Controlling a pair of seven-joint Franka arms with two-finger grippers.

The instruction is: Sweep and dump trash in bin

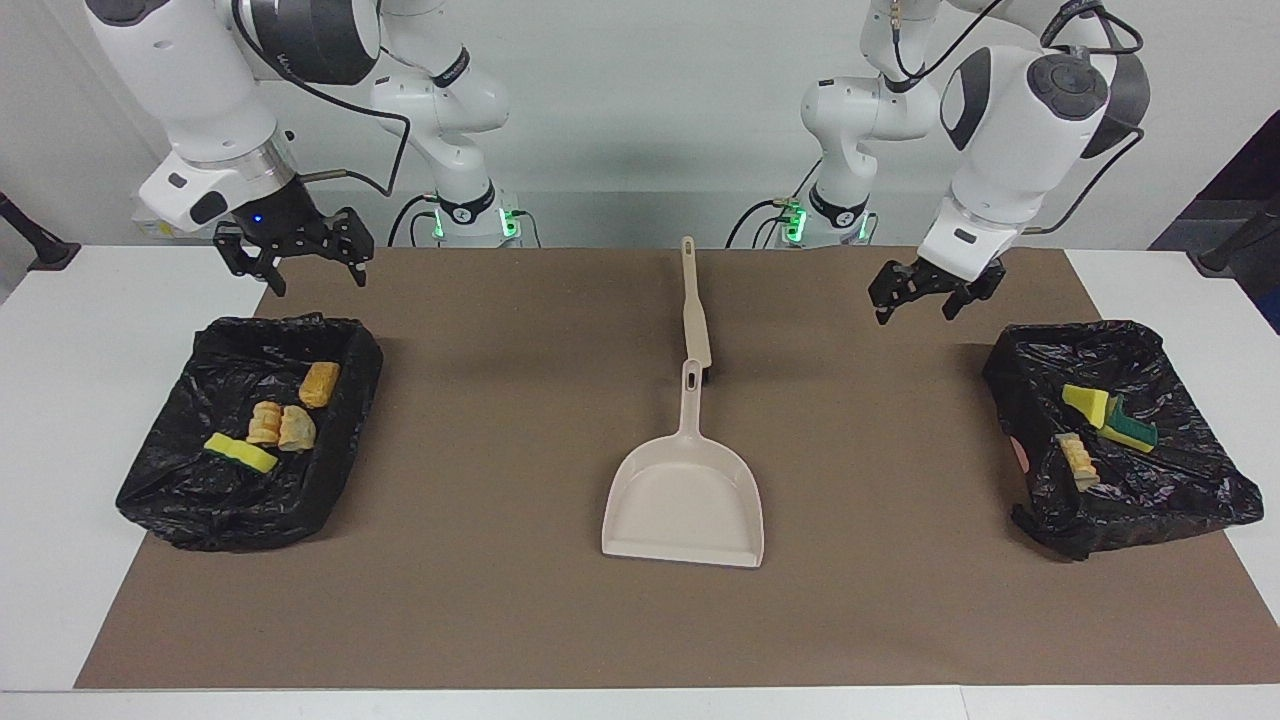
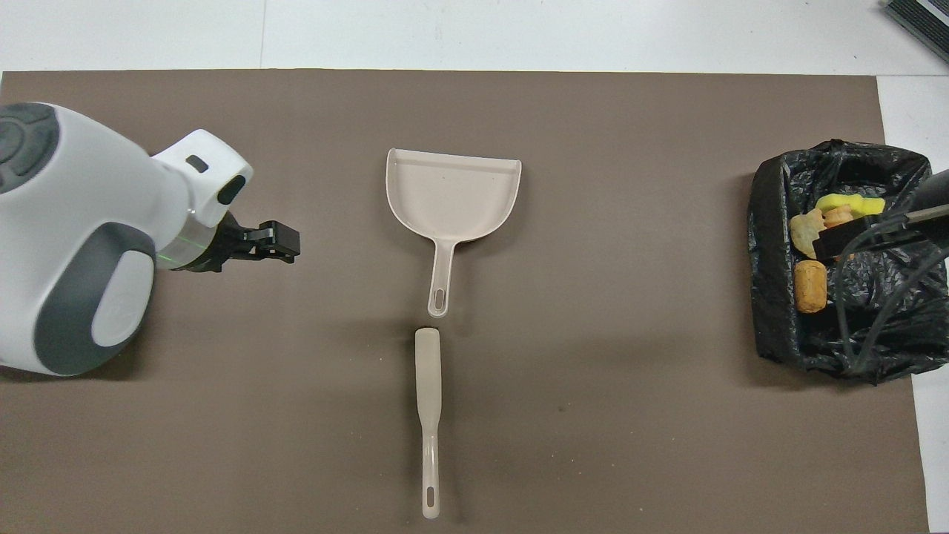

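We see all trash (image 1: pixel 262 425) already in the two black-lined bins: one bin (image 1: pixel 170 490) at the right arm's end of the desk (image 1: pixel 60 420), the other bin (image 1: pixel 1160 500) at the left arm's end. Dustpan (image 1: pixel 685 500) and brush (image 1: pixel 693 305) lie mid-mat, end to end, brush nearer the robots. Left claw (image 1: pixel 922 293) is released, empty, over the mat near its bin. Right claw (image 1: pixel 292 256) is released, empty, over its bin.
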